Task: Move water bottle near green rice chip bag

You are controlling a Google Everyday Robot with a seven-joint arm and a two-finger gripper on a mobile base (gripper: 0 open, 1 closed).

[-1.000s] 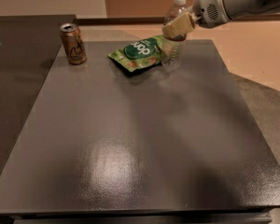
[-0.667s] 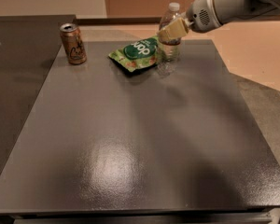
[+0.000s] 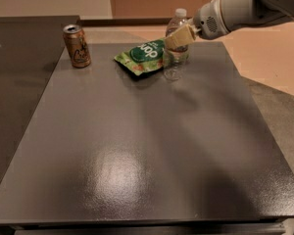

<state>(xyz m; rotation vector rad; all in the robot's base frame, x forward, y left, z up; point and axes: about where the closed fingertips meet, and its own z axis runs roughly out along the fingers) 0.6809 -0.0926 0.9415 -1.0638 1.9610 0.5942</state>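
Observation:
The water bottle [image 3: 174, 62] is clear with a white cap and stands upright at the far side of the dark table [image 3: 137, 151]. It is right beside the green rice chip bag [image 3: 141, 56] and touches or nearly touches the bag's right edge. My gripper [image 3: 176, 38] reaches in from the upper right. Its tan fingers [image 3: 182, 34] are opening around the bottle's middle. The bottle's base is at the table surface.
A brown-and-gold drink can [image 3: 77, 45] stands at the far left of the table, left of the bag. My white arm [image 3: 235, 9] spans the upper right corner. The table's right edge borders a tan floor.
My gripper has carried the water bottle left and slightly toward the camera, bringing it up against the right side of the green bag. The bag and the can have not moved.

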